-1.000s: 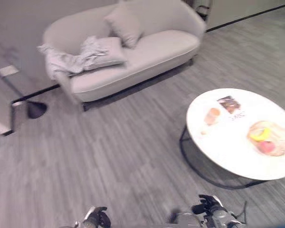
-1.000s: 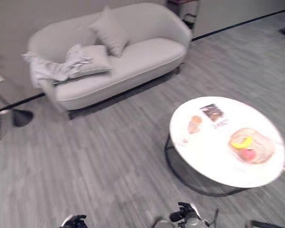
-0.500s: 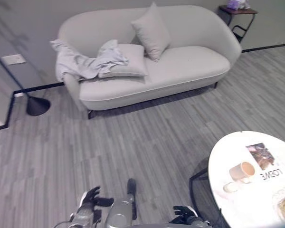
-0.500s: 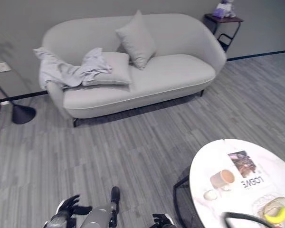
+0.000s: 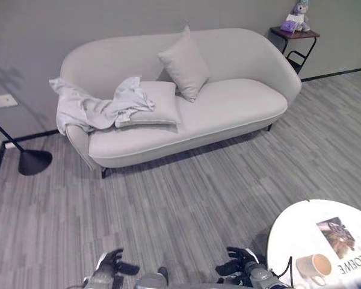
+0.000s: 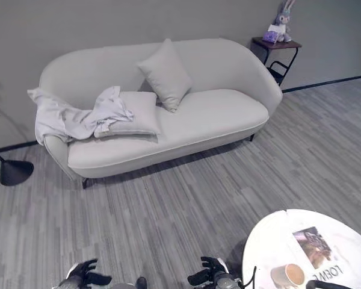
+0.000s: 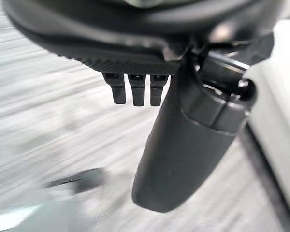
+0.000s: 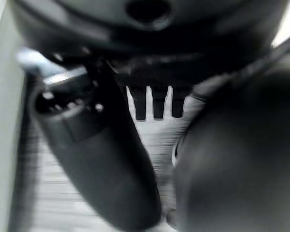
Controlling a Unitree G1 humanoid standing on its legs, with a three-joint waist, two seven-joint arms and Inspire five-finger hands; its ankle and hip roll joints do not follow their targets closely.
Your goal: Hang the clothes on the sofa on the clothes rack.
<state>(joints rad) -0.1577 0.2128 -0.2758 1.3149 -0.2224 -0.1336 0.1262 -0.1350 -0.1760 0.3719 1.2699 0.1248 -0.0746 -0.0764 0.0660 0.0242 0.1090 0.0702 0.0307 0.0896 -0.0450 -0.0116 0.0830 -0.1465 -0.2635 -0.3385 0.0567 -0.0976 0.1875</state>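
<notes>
A pale grey garment (image 5: 97, 109) lies crumpled over the left arm of the light sofa (image 5: 234, 108) and partly on a flat cushion (image 5: 155, 106). The sofa is across the wooden floor, far from both hands. My left hand (image 5: 111, 268) hangs low at the bottom of the eye views, fingers relaxed and holding nothing. My right hand (image 5: 240, 264) is beside it, also open and empty. In the left wrist view the thumb (image 7: 183, 145) and straight fingers point at bare floor. The right wrist view shows the thumb (image 8: 96, 159) and straight fingers, likewise over floor.
An upright pillow (image 5: 184, 63) leans on the sofa back. A round white table (image 5: 295, 235) with a cup (image 5: 313, 265) and a magazine (image 5: 337, 229) is at my lower right. A black lamp base (image 5: 33, 161) stands left of the sofa, and a side table with a plush toy (image 5: 296, 11) to its right.
The camera has swung: the sofa now sits centred and level, and the round table has slid to the lower right corner. Both hands stay low and empty.
</notes>
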